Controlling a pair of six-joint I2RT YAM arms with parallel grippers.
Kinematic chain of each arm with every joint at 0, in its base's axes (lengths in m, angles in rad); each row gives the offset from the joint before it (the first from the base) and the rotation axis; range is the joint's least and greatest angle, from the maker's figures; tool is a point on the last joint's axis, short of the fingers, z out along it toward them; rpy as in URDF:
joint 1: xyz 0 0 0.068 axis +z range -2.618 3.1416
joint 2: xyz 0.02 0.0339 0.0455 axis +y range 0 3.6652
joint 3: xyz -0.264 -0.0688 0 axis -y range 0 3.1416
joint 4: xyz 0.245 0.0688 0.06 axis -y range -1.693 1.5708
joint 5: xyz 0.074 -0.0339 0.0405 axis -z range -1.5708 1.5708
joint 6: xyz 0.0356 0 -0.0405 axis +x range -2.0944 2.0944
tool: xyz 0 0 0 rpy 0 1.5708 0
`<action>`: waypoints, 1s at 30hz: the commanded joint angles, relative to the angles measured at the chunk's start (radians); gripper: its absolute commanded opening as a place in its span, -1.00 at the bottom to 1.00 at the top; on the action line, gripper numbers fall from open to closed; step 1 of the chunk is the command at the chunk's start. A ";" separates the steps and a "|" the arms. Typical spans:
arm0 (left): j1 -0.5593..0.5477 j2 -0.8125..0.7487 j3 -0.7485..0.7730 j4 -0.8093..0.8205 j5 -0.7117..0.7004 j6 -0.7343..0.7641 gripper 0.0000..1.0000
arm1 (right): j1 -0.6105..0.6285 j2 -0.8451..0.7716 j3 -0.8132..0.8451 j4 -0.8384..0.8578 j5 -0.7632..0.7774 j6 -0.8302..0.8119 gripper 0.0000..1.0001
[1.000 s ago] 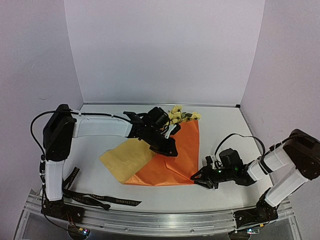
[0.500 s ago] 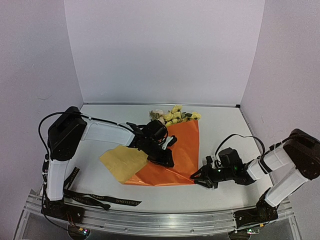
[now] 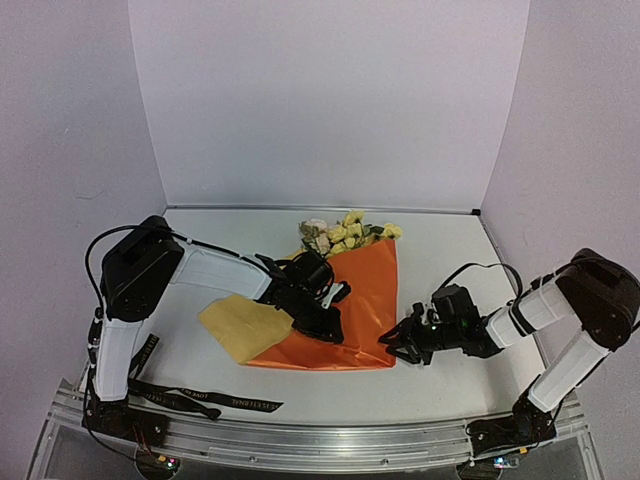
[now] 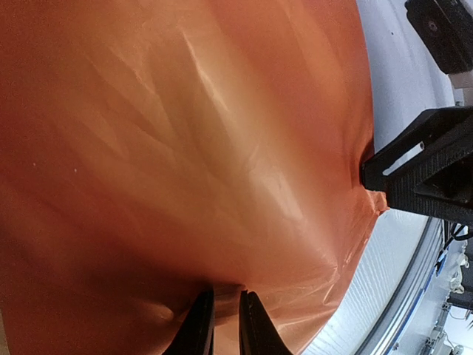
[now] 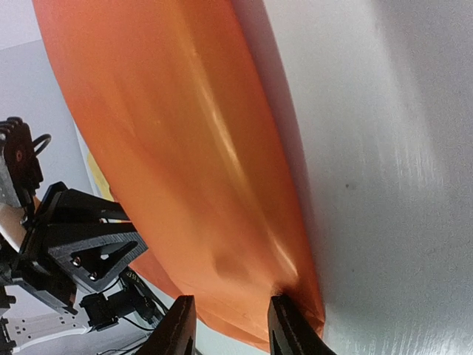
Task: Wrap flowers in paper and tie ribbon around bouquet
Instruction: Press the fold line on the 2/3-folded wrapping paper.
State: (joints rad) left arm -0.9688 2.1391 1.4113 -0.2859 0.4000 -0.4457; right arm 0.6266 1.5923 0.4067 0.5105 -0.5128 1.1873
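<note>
Two grippers are meeting the paper (image 3: 365, 290): left gripper (image 4: 225, 325) pressing down mid-sheet, right gripper (image 5: 230, 329) straddling its near corner, jaws parted. Pale flowers (image 3: 345, 232) are lying at its far end; black ribbon (image 3: 215, 398), lettering unreadable, near-left of it.

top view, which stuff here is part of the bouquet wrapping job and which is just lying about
In the job: flowers, orange paper, black ribbon, left gripper pressing down on the paper, right gripper at the paper's right edge.
Just there: table, metal rail along its near edge.
</note>
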 commanded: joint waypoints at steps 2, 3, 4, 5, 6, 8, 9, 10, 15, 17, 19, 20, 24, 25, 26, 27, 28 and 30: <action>-0.001 0.013 -0.011 0.015 0.003 0.015 -0.73 | -0.029 0.071 0.080 -0.001 0.019 0.007 -0.28; 0.000 0.013 -0.009 0.014 0.004 0.017 -0.73 | -0.034 0.083 0.091 -0.001 0.019 0.008 -0.28; -0.001 0.014 -0.007 0.011 0.004 0.019 -0.73 | -0.040 0.091 0.099 -0.002 0.021 0.008 -0.28; -0.001 0.015 -0.006 0.009 0.003 0.021 -0.73 | -0.046 0.098 0.106 -0.002 0.026 0.008 -0.27; -0.001 0.015 -0.004 0.007 0.003 0.023 -0.73 | -0.053 0.103 0.110 -0.002 0.032 0.008 -0.27; -0.001 0.015 -0.002 0.004 0.004 0.027 -0.73 | -0.069 0.115 0.118 -0.002 0.038 0.005 -0.27; -0.001 0.016 -0.001 0.002 0.005 0.029 -0.74 | -0.078 0.124 0.126 -0.002 0.039 0.005 -0.27; -0.001 0.018 0.001 -0.001 0.006 0.031 -0.74 | -0.086 0.133 0.134 -0.002 0.040 0.005 -0.27; -0.001 0.021 0.007 -0.012 0.006 0.040 -0.75 | -0.121 0.186 0.189 -0.002 0.050 0.012 -0.27; -0.001 0.021 0.008 -0.013 0.008 0.041 -0.75 | -0.135 0.210 0.209 -0.002 0.058 0.018 -0.27; -0.001 0.022 0.009 -0.015 0.010 0.041 -0.76 | -0.151 0.228 0.227 -0.001 0.067 0.018 -0.27; -0.001 0.024 0.010 -0.015 0.011 0.042 -0.76 | -0.158 0.238 0.242 -0.002 0.069 0.018 -0.27; -0.001 0.028 0.015 -0.020 0.016 0.044 -0.76 | -0.199 0.279 0.296 -0.002 0.075 0.025 -0.27; -0.001 0.030 0.016 -0.022 0.017 0.045 -0.76 | -0.211 0.291 0.308 -0.002 0.076 0.029 -0.27; -0.001 0.031 0.018 -0.024 0.016 0.046 -0.76 | -0.220 0.302 0.328 -0.001 0.077 0.033 -0.27; -0.001 0.032 0.020 -0.027 0.017 0.048 -0.76 | -0.231 0.313 0.341 -0.001 0.079 0.037 -0.27; 0.000 0.033 0.023 -0.029 0.016 0.050 -0.76 | -0.239 0.324 0.357 -0.002 0.081 0.040 -0.27; 0.000 0.037 0.029 -0.035 0.015 0.054 -0.76 | -0.256 0.342 0.388 -0.004 0.085 0.046 -0.27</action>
State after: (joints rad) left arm -0.9672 2.1462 1.4158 -0.2863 0.4163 -0.4160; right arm 0.4142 1.8826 0.7320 0.5302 -0.5012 1.2200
